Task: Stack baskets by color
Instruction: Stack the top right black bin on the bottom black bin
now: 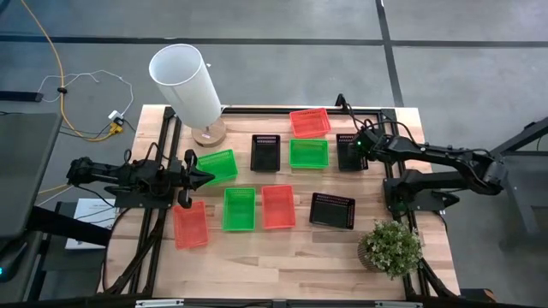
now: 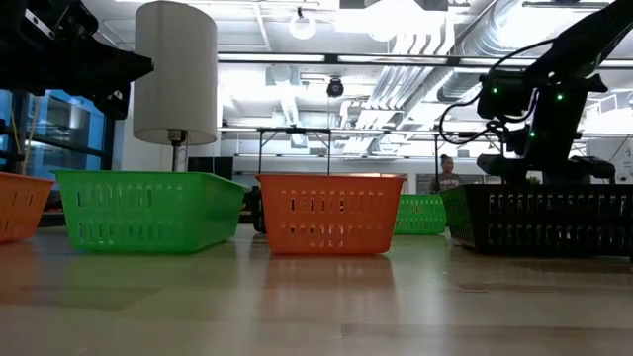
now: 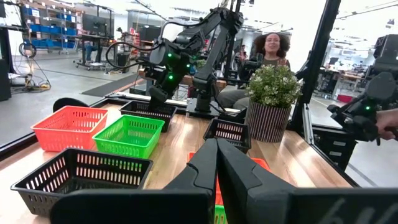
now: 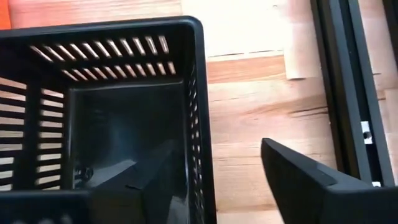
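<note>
Single baskets lie spread over the table, none stacked: three red (image 1: 310,122) (image 1: 278,206) (image 1: 190,224), three green (image 1: 308,153) (image 1: 216,165) (image 1: 239,209) and three black (image 1: 265,152) (image 1: 332,210) (image 1: 349,151). My right gripper (image 1: 360,145) is at the back-right black basket (image 4: 124,112). It is open (image 4: 217,149), with one finger inside the basket and the other outside, the basket's side wall between them. My left gripper (image 1: 201,178) hovers shut (image 3: 216,149) at the left, beside the back-left green basket.
A tall white cylinder (image 1: 187,85) on a wooden foot stands at the back left. A potted plant (image 1: 390,246) stands at the front right corner. Black frame rails (image 4: 348,87) run along the table's edge. A person (image 3: 268,46) sits beyond the table.
</note>
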`<state>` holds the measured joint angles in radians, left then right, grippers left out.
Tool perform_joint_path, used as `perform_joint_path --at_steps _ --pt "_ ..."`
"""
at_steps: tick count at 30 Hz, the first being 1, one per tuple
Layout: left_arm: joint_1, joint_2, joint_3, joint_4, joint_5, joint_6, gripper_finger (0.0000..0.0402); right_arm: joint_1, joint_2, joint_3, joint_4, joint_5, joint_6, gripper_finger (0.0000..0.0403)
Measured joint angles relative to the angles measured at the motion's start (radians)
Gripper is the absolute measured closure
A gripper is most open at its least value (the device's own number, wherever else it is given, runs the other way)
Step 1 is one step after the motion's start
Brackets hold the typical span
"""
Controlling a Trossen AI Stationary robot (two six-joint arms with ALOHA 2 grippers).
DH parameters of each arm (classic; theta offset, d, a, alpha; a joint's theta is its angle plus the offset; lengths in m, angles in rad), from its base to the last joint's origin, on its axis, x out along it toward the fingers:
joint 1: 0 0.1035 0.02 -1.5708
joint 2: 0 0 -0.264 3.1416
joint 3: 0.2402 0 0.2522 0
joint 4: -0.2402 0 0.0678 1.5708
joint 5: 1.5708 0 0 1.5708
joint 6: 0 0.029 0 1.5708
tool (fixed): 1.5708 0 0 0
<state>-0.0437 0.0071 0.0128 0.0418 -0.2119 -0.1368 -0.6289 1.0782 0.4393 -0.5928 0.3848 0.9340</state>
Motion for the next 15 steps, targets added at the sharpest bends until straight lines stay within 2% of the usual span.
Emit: perform_joint_path --at_steps 7,11,15 --pt "0.000 0.000 0.000 0.000 0.000 0.000 0.0401 0.000 0.076 0.000 0.009 -0.031 -0.040 0.0314" --pt "0.000 0.000 0.000 0.000 0.000 0.000 0.0401 0.000 0.073 0.000 0.004 -0.041 -0.079 0.0387" --pt "0.000 0.000 0.000 0.000 0.000 0.000 0.0401 0.000 0.020 0.006 -0.034 -0.028 -0.105 0.0391"
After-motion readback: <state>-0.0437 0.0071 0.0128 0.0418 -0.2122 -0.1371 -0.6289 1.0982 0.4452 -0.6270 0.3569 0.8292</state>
